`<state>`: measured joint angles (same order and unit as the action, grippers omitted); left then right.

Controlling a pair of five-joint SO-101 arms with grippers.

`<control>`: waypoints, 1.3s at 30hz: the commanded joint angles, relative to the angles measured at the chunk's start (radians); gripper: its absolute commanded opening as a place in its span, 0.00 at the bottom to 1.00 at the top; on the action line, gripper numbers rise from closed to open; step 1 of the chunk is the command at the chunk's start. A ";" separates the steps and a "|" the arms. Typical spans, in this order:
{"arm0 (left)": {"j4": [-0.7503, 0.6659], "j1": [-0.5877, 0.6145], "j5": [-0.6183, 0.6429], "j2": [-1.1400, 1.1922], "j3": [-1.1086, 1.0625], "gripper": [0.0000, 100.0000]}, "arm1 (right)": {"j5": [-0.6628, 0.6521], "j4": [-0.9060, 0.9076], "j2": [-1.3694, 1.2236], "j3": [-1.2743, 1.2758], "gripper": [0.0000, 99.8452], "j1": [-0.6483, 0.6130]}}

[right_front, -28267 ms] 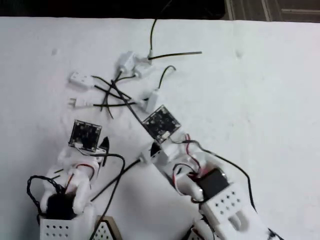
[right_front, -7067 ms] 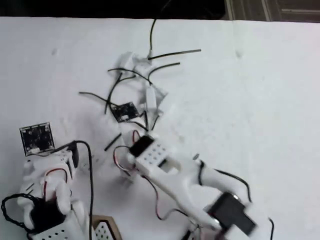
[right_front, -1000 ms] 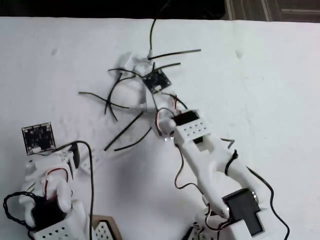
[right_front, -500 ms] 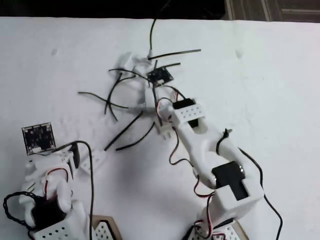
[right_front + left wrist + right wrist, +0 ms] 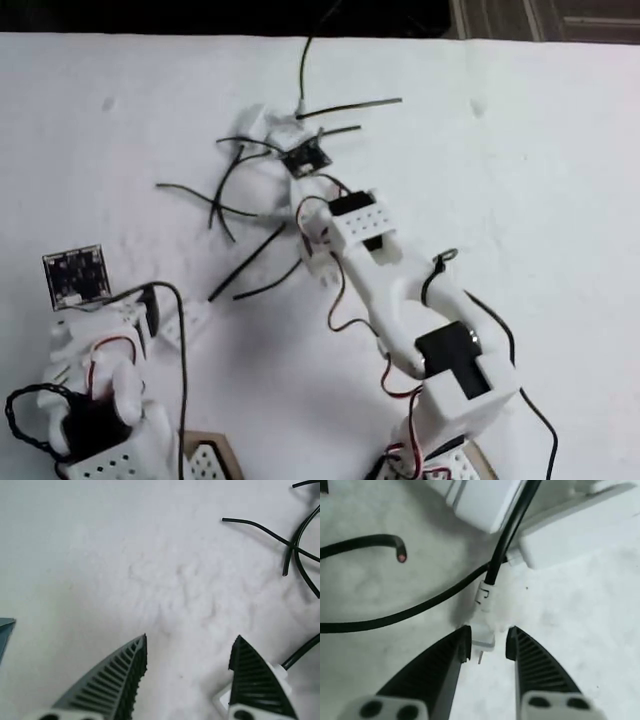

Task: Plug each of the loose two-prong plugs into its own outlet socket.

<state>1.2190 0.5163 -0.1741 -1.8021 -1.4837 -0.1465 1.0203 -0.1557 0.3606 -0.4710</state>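
1. High view: the right arm (image 5: 400, 300) lies extended to the cable tangle (image 5: 235, 180) mid-table. The left arm (image 5: 100, 370) is folded near the front edge.
2. Left wrist view: the left gripper (image 5: 190, 645) is spread wide over the table (image 5: 100, 555), with a white connector (image 5: 220, 702) beside one finger.
3. Right wrist view: the right gripper (image 5: 487, 637) is narrowly apart and straddles a plug (image 5: 482, 630). White blocks (image 5: 570, 535) lie just beyond.

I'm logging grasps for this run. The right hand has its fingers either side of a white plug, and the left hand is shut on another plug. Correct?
No: the left hand is open over the table, holding nothing; a white piece only lies beside one finger, as the left wrist view shows. The right hand does bracket a white plug.
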 commanded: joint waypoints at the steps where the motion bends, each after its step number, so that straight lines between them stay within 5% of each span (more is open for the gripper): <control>1: -0.023 0.007 0.008 -0.008 0.003 0.27 | 0.012 0.016 -0.005 -0.044 0.12 -0.008; 21: -0.023 0.007 0.008 -0.008 0.003 0.27 | 0.021 0.047 -0.177 -0.138 0.10 -0.065; 24: -0.023 0.007 0.008 -0.008 0.003 0.27 | 0.018 0.064 -0.150 -0.149 0.01 -0.064; 39: -0.023 0.004 -0.043 -0.008 0.003 0.27 | 0.017 0.364 0.249 -0.135 0.02 -0.073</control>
<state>1.2190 0.5163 -0.1741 -1.8021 -1.4837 -0.1358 1.3349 -0.0269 0.2332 -0.5309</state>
